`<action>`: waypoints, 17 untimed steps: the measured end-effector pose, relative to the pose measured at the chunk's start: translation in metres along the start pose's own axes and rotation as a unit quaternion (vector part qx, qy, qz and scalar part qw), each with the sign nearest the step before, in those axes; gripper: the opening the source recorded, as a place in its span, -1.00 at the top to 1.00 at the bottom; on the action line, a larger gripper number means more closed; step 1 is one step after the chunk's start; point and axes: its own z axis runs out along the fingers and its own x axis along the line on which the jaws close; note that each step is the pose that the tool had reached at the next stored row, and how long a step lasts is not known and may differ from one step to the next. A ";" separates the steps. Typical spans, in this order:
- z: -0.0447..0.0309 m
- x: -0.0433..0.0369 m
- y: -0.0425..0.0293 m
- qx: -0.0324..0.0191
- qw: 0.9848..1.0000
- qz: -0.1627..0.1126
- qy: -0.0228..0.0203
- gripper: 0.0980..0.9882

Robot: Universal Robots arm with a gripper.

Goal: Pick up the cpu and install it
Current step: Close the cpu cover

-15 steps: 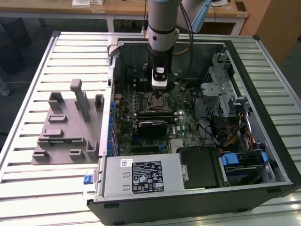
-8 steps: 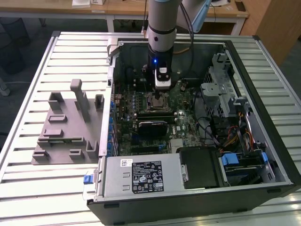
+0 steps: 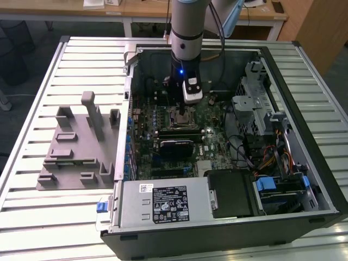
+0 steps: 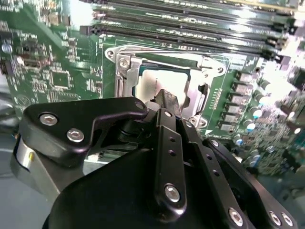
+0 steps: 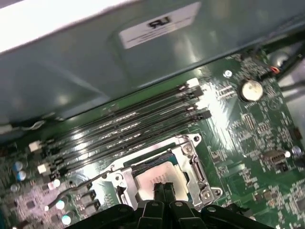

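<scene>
Closest in the exterior view sits the silver power supply box (image 3: 163, 204) at the front of the open computer case (image 3: 217, 239). Deeper inside, the arm (image 3: 186, 27) reaches down with the gripper (image 3: 180, 110) right over the socket (image 3: 182, 120). In the second wrist view the black fingers (image 4: 167, 101) are pressed together, tips above the silvery cpu (image 4: 151, 82), which lies inside the socket's metal frame. In the first wrist view the joined tips sit at the cpu's lower part, away from the memory slots (image 5: 128, 129).
</scene>
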 end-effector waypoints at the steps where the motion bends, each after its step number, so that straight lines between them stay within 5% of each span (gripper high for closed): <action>1: 0.0002 0.0000 0.0000 0.000 1.000 -0.009 0.000 0.98; 5: 0.0009 0.0000 0.0000 0.000 0.999 -0.045 0.001 0.98; 11: 0.0018 0.0001 0.0000 -0.001 0.995 -0.099 0.002 0.98; 17: 0.0020 0.0004 -0.0002 -0.001 0.994 -0.109 0.002 0.98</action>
